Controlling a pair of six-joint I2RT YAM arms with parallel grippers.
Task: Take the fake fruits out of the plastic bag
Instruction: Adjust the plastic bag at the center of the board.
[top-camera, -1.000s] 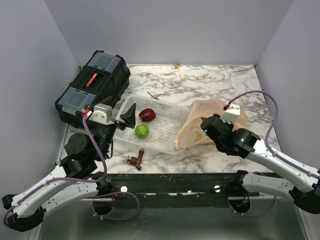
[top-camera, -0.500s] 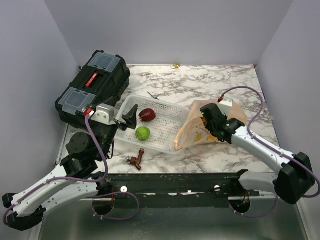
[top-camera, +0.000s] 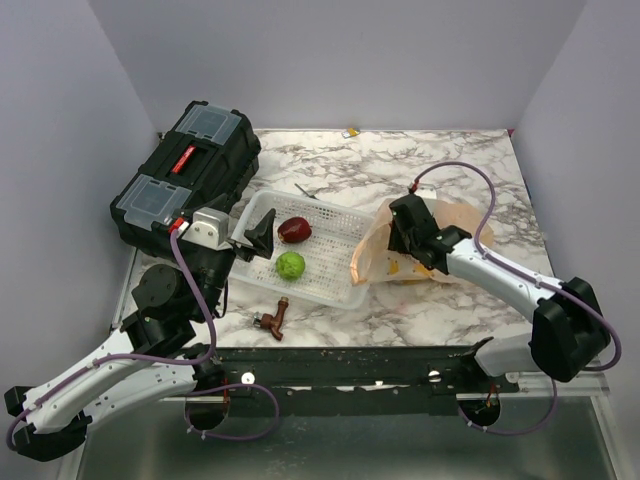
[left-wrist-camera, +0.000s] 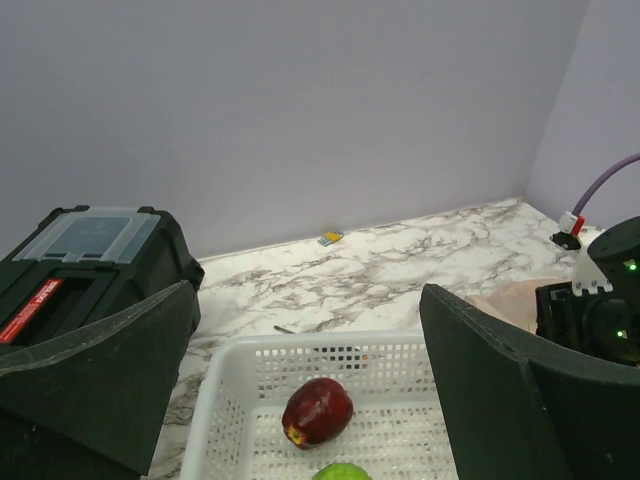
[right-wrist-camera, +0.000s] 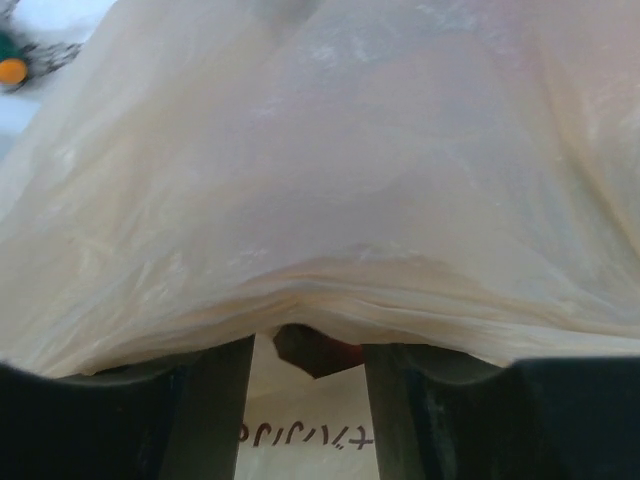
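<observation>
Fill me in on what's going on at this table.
The right gripper is pushed into the mouth of the plastic bag, with film draped over its fingers. Whether it grips anything is unclear. A red fruit and a green fruit lie in the white basket. The left gripper hovers open at the basket's left end.

The far bench (top-camera: 400, 165) lies open between the black toolbox (top-camera: 185, 175) and the plastic bag (top-camera: 462, 218). The white basket (top-camera: 335, 255) fills the middle. Bag film drapes across the right claw (right-wrist-camera: 308, 350), blocking its way.
</observation>
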